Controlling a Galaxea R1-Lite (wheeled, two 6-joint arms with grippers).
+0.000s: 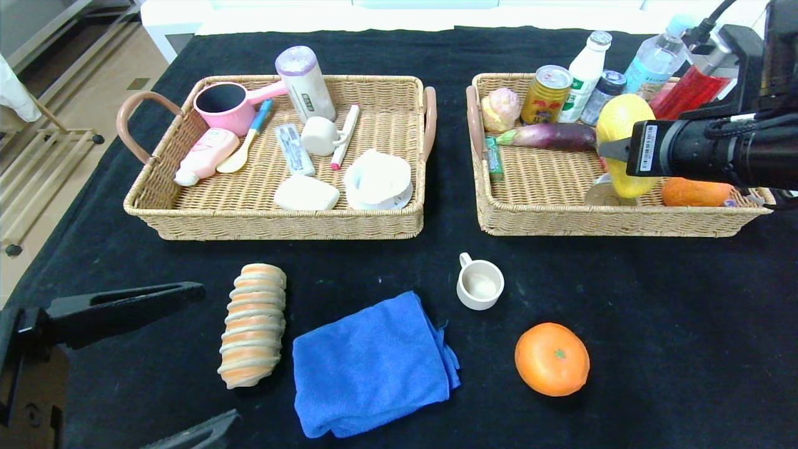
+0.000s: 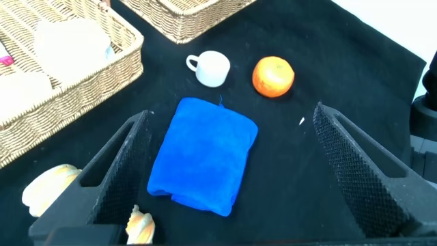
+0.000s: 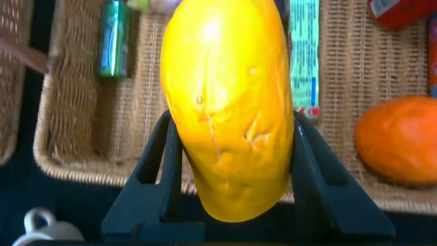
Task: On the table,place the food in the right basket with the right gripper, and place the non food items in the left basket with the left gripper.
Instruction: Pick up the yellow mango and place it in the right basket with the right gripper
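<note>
While over right basket (image 1: 542, 187), right end effector (image 3: 229, 154) clamps yellow fruit (image 3: 229, 102); left end effector (image 2: 229, 171) apparently wide open.

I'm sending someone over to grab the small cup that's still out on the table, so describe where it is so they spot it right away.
On the black table, look in front of the gap between the two wicker baskets. The small cream cup stands upright there, behind the blue cloth and the loose orange. It is the only handled, open-topped thing outside a basket.
</note>
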